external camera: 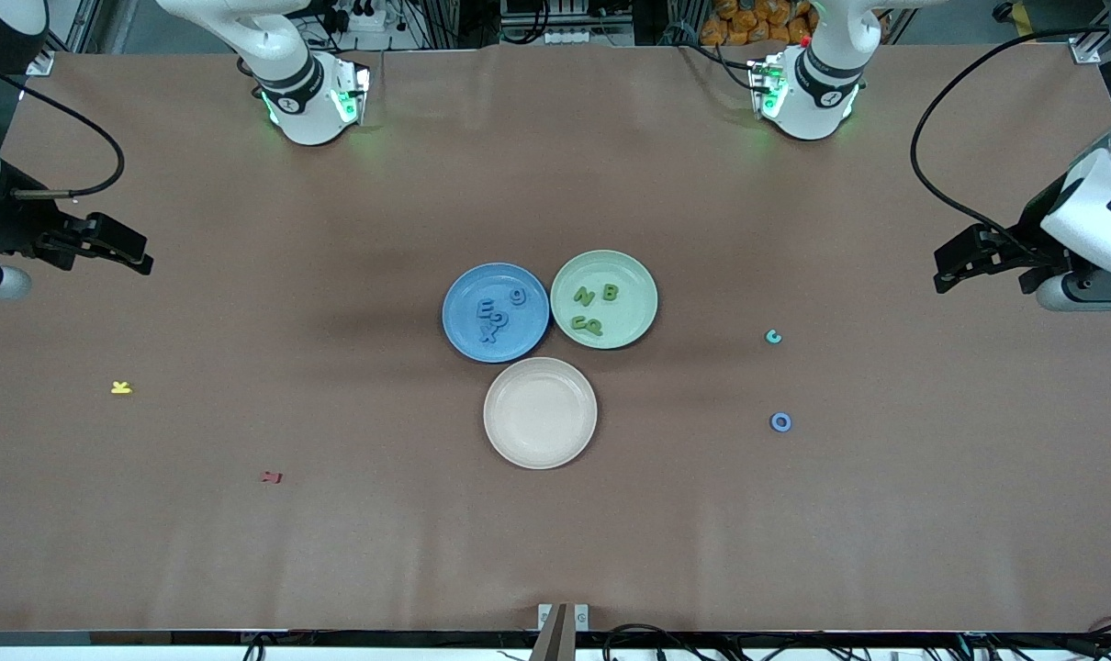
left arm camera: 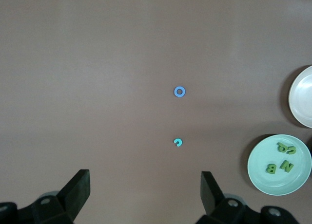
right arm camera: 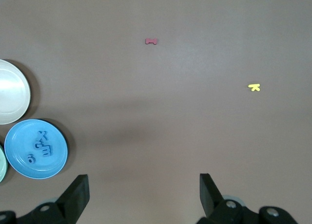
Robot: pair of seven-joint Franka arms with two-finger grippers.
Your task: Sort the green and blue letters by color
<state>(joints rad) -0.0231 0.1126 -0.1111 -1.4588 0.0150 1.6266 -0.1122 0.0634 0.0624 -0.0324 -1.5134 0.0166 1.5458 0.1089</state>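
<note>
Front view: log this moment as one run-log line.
left gripper open, waiting | right gripper open, waiting | blue O, teal C unsorted on table

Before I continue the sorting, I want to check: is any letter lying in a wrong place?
Yes. A blue ring-shaped letter and a small teal letter lie loose on the table toward the left arm's end, not on the blue plate or green plate. Both grippers, left and right, wait open.

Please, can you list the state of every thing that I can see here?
blue plate: holds blue letters
green plate: holds green letters
cream plate: empty
blue ring letter: loose on table
teal letter: loose on table
left gripper: jaws open, waiting
right gripper: jaws open, waiting
</note>
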